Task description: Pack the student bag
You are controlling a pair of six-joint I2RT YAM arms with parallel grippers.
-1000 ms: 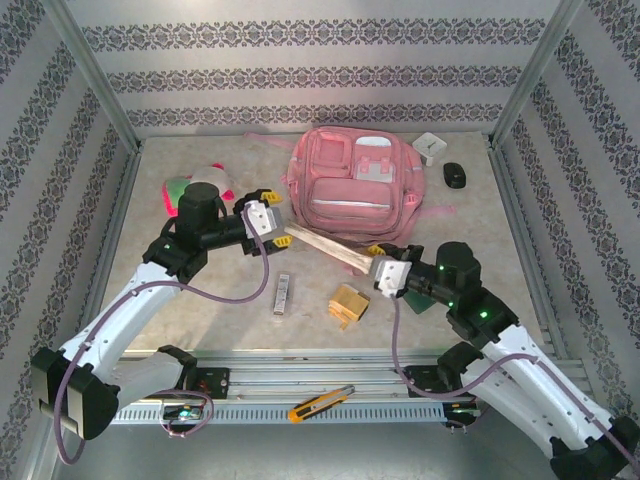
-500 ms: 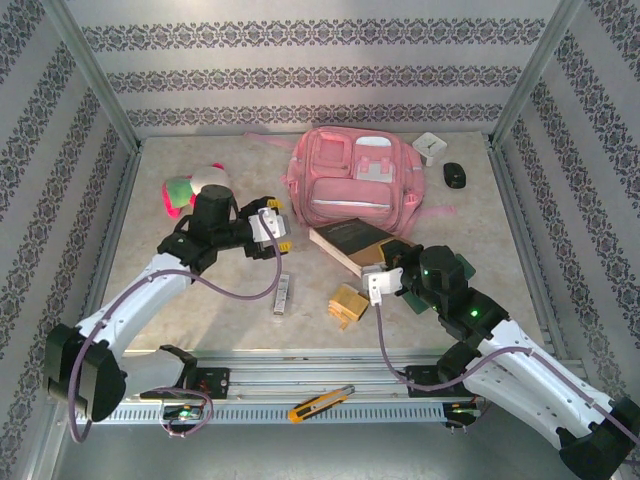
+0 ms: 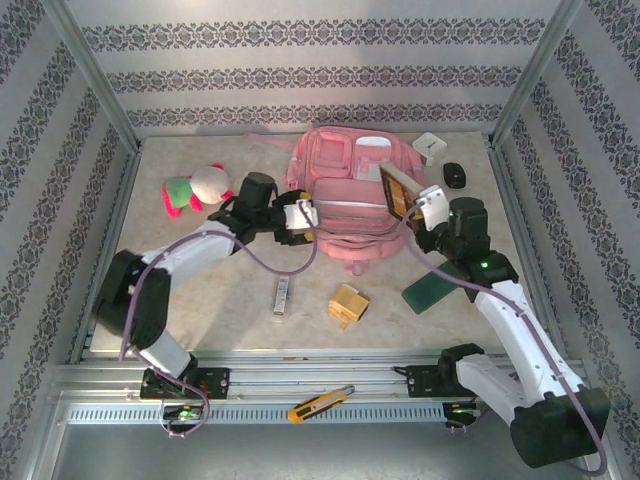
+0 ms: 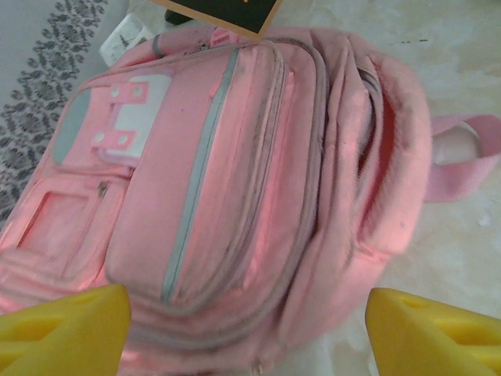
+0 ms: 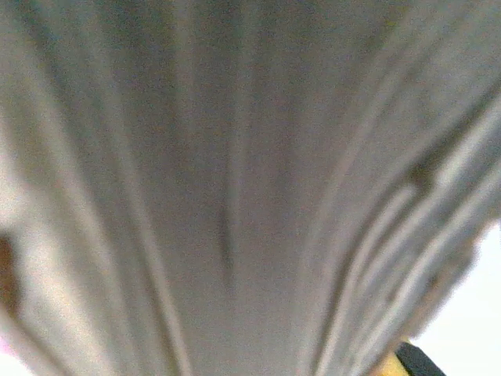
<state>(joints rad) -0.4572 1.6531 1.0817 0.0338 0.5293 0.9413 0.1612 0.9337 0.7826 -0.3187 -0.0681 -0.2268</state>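
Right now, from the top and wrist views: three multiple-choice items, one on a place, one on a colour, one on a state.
1. Where does the plush toy lie relative to the student bag?
A) to its left, on the table
B) on top of it
C) to its right

2. What colour is the flat pad beside the right arm?
A) red
B) green
C) blue

3. How does the left gripper stand?
A) shut on a strap
B) shut on a book
C) open, holding nothing

Answers:
1 A: the toy sits on bare table left of the bag.
2 B: it shows dark green in the top view.
3 C: the left wrist view shows the yellow fingers wide apart, with the bag beyond them.
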